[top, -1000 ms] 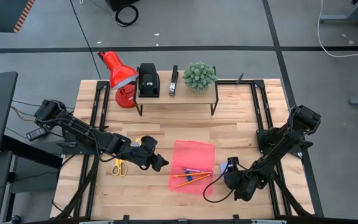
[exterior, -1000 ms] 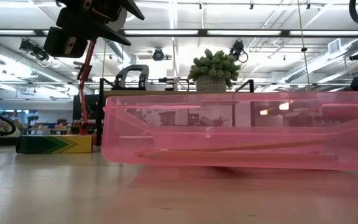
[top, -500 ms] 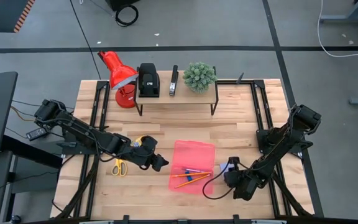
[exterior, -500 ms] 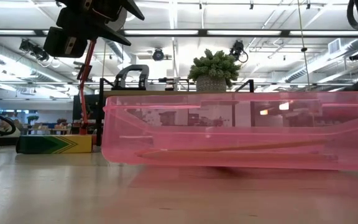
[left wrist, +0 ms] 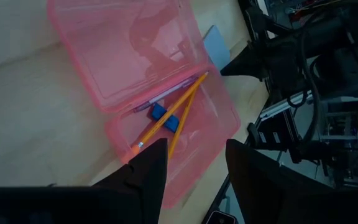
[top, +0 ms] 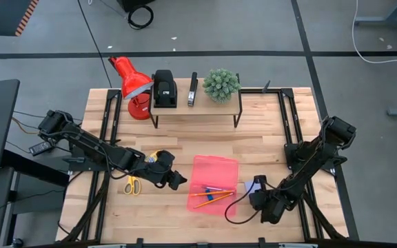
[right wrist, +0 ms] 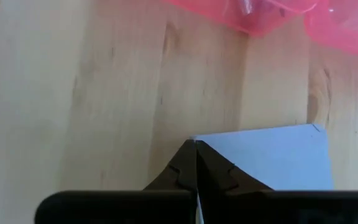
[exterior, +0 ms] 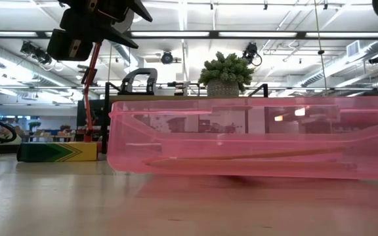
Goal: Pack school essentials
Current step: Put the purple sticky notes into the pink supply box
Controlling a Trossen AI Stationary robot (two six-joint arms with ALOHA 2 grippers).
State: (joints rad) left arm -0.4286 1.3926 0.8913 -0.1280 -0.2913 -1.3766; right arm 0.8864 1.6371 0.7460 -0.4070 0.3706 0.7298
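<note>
Colours I can see on the counter

I see a translucent pink box (top: 214,183) with two orange pencils (left wrist: 166,121) and a blue eraser (left wrist: 165,116) inside; pale lavender-blue notepad (right wrist: 272,158), yellow-handled scissors (top: 131,184), light wood counter (top: 185,141), red lamp (top: 131,83)

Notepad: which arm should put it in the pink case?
Right. The right gripper is shut on the notepad corner, beside the pink case. The left gripper hovers open on the case's far side, holding nothing.
</note>
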